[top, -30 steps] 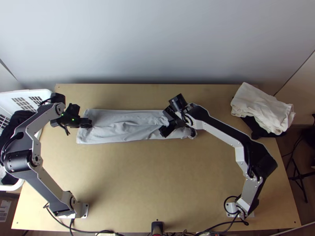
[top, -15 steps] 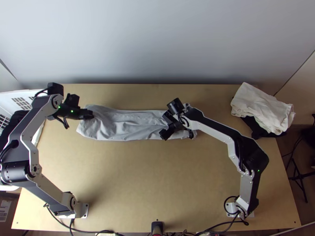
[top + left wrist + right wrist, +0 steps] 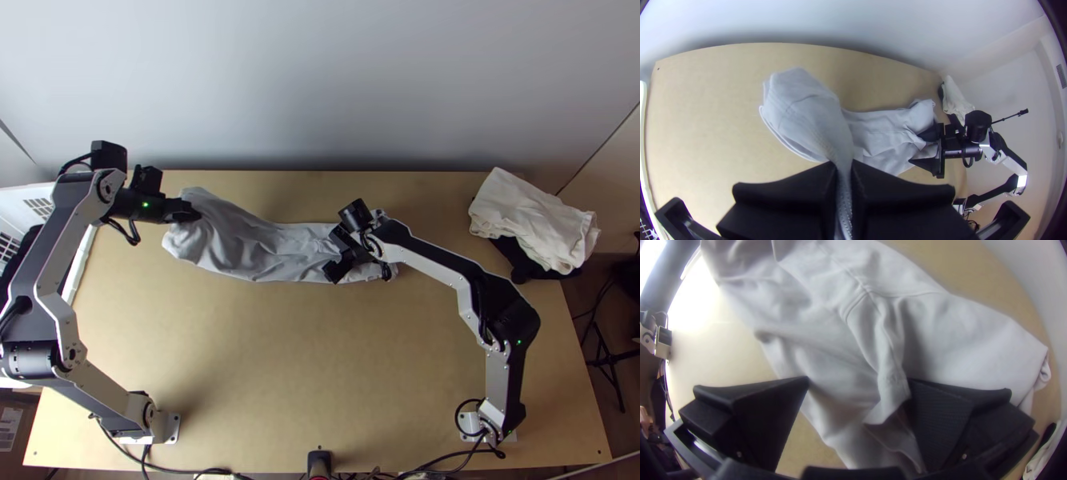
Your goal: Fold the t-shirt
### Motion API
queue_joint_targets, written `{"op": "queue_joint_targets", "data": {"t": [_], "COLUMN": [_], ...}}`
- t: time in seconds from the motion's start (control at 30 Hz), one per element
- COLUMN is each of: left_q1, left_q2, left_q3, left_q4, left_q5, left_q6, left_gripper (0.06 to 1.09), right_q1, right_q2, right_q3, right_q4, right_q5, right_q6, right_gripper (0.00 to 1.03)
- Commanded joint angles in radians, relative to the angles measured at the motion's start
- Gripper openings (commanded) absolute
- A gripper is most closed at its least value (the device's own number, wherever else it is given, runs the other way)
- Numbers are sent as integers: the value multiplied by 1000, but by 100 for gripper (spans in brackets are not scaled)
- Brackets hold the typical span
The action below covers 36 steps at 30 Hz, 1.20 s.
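On the table (image 3: 320, 360), the left gripper (image 3: 843, 171) clamps the shirt (image 3: 256, 244) at one end; the right gripper (image 3: 858, 382) is spread wide, unloaded. Expect light, limp cloth: grip all layers.

Left claw (image 3: 190, 213) closed, right claw (image 3: 336, 254) spread

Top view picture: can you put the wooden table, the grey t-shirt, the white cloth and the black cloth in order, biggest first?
1. Wooden table
2. Grey t-shirt, a long bunchy strip
3. White cloth
4. Black cloth, going by the part peeking out under the white one
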Motion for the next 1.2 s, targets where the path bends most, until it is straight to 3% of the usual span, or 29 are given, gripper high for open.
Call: {"op": "queue_joint_targets", "data": {"t": [0.0, 0.5, 0.83, 1.17], "left_q1": [-57, -301, -442, -589], "left_q2": [-3, 114, 261, 431], "left_q3": [52, 222, 359, 537], "left_q4": [-8, 125, 202, 234], "left_q5": [37, 38, 37, 37], "left_q6": [-36, -160, -225, -303], "left_gripper": [9, 9, 9, 9], "right_q1": [-11, -149, -304, -361], "right_q2": [-99, -467, -632, -677], "right_q3": [2, -74, -113, -182], "right_q4": [-31, -210, -213, -212], "right_q5": [-1, -2, -2, -2], "right_q6": [1, 7, -8, -2], "right_gripper": [92, 95, 95, 95]}}
